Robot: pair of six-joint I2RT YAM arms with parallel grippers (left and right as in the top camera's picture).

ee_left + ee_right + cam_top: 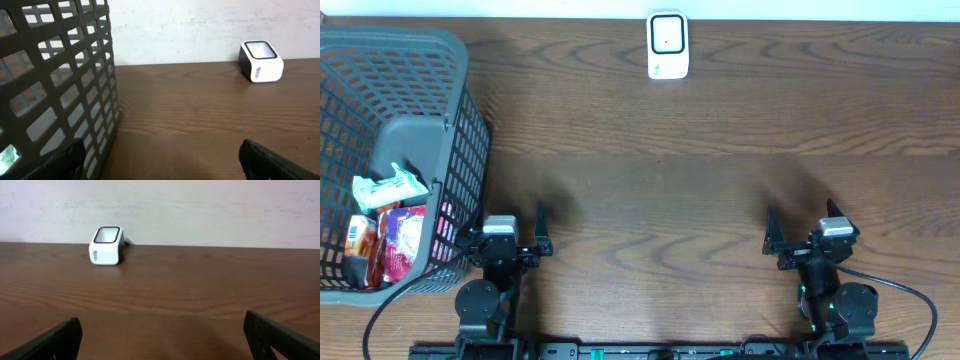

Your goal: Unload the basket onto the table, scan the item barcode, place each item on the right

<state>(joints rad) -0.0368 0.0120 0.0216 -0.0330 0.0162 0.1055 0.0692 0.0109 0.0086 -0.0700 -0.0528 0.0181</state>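
Wood table [700, 200] fills the scene, bare across its middle. Grey mesh basket [470, 130] stands at the left edge, with its near corner just beside the left arm.

Both arms sit at the near edge, well apart. The left gripper [160, 160] and right gripper [162, 340] each have their jaws spread wide, with nothing between them.

At the far edge, roughly midway between the arms, the white scanner [668, 45] lies with its dark window facing up.

The goods are low in the basket's near corner. A white packet [388, 186] lies with its long axis roughly left to right, and a red packet [402, 240] sits nearer to the arms, running near to far. No barcode can be made out on either.

Both lie just left of the left gripper, past the basket wall. That arm is clearly the nearer one, so the pick likely falls to it: reach over the rim and down, then carry toward the scanner.
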